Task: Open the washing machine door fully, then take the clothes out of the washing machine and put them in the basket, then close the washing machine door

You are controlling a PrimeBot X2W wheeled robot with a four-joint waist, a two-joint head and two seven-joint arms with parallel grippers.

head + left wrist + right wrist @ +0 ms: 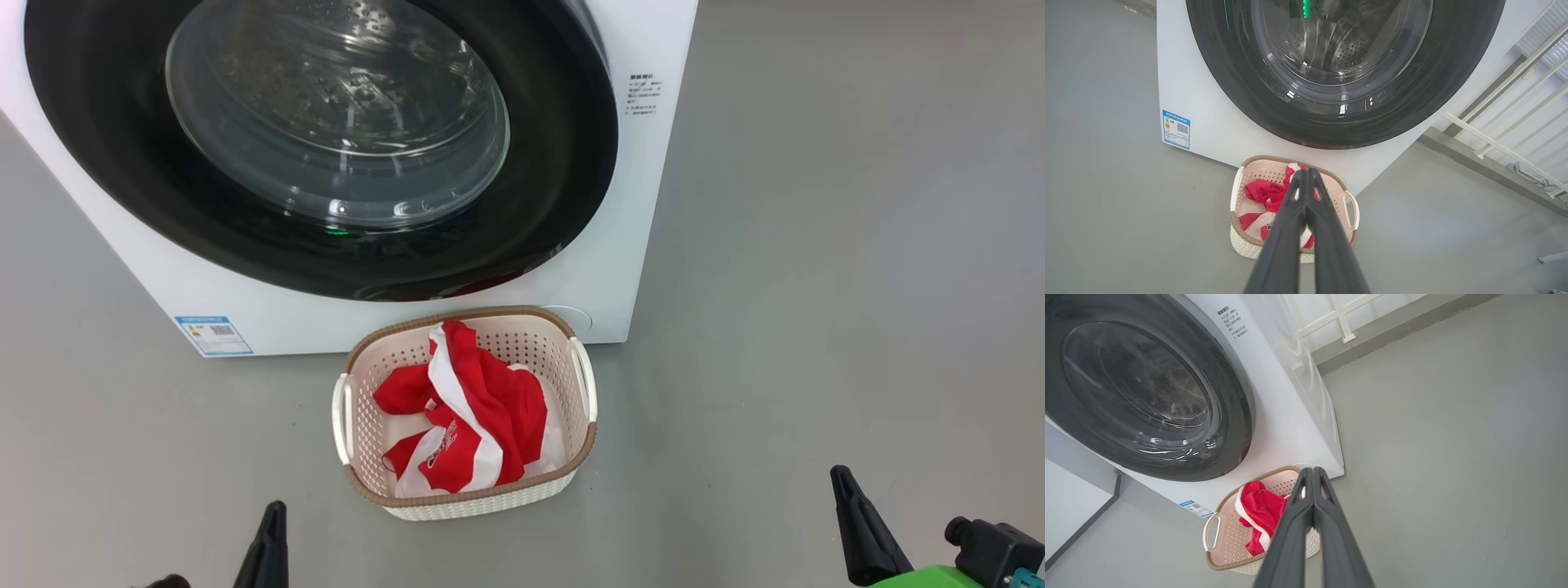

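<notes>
Nearest, the left gripper [1305, 173] and right gripper [1312, 470] hang clenched and empty short of the basket [469, 500], with open floor [816, 343] on either side of it. The clothes [482, 408] lie inside it. Just behind its far rim stands the washing machine [596, 269], its door [563, 163] shut.

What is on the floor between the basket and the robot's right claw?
Nothing. In the head view, just bare grey floor lies between the basket and the right gripper.

Clothes [469, 416] in basket [482, 500]; door [563, 196] apparently closed
</notes>
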